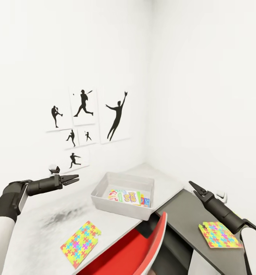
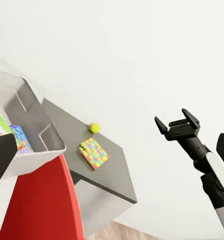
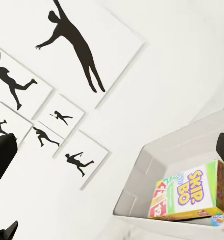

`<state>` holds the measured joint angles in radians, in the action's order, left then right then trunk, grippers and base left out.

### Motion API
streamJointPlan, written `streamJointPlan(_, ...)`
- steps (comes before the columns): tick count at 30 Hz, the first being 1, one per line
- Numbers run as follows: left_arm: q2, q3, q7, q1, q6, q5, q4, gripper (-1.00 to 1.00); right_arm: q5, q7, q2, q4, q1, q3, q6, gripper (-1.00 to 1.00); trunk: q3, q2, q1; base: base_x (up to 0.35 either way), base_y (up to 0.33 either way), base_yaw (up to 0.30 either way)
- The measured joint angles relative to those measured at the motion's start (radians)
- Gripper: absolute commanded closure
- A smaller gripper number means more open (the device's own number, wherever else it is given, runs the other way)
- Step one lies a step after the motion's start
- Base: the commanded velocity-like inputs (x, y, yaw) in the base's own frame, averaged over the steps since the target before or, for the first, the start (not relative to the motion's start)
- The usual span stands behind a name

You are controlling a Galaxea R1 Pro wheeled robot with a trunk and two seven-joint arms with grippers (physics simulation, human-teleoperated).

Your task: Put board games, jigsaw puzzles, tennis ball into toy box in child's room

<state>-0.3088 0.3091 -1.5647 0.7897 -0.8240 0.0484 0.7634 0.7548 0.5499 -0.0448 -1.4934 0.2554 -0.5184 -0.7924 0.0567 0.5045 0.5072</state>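
The light grey toy box stands near the corner of the table. Board games lie inside it: a white-green cover and a blue one. The right wrist view shows the white-green game lying on top of another box. One jigsaw puzzle lies on the light wing, the other on the dark wing. The tennis ball rests beside that second puzzle. My left gripper hovers open, left of the box. My right gripper hangs open over the dark wing, empty.
A red chair back rises in the inner corner of the desk, just in front of the toy box. Black sports-silhouette pictures hang on the white wall behind. Walls close in on the desk at the back and right.
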Motion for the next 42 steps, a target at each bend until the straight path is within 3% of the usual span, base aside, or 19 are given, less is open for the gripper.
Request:
streamJointPlan(32, 0.001, -0.004, 0.000, 0.000, 0.001, 0.000, 0.000, -1.00, 0.006, 0.009, -0.005, 0.001, 0.000, -0.001, 0.000, -1.00, 0.038, 0.000, 0.000, 0.000, -0.292, -0.211)
streamJointPlan(42, 0.001, -0.004, 0.000, 0.000, 0.000, 0.000, 0.000, -1.00, 0.008, 0.026, -0.007, 0.001, 0.000, -0.002, -0.002, -1.00, 0.043, 0.000, 0.000, 0.000, -0.296, -0.085)
